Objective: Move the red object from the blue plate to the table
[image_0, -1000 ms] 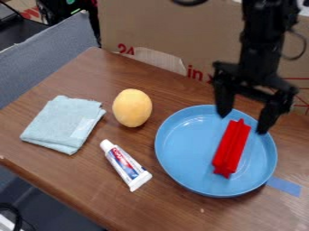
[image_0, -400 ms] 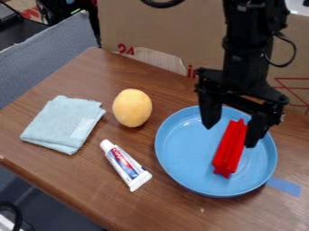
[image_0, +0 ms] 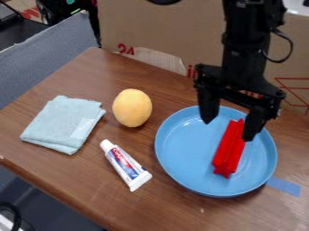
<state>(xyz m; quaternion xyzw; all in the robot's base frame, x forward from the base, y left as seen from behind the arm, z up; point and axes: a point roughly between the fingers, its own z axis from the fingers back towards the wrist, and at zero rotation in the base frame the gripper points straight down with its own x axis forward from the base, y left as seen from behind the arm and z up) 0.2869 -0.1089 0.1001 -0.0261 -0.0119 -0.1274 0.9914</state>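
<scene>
One red block (image_0: 229, 146) lies on the right half of the blue plate (image_0: 182, 144), near the table's (image_0: 85, 77) right edge — above it we see the gripper (image_0: 236, 119), fingers spread wide, gripping nothing.

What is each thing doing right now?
gripper: open, pointing down over the plate, holding nothing
red object: lying in the blue plate, not picked up
blue plate: flat on the table
orange ball: resting on the table
toothpaste tube: lying flat
cloth: folded
</scene>
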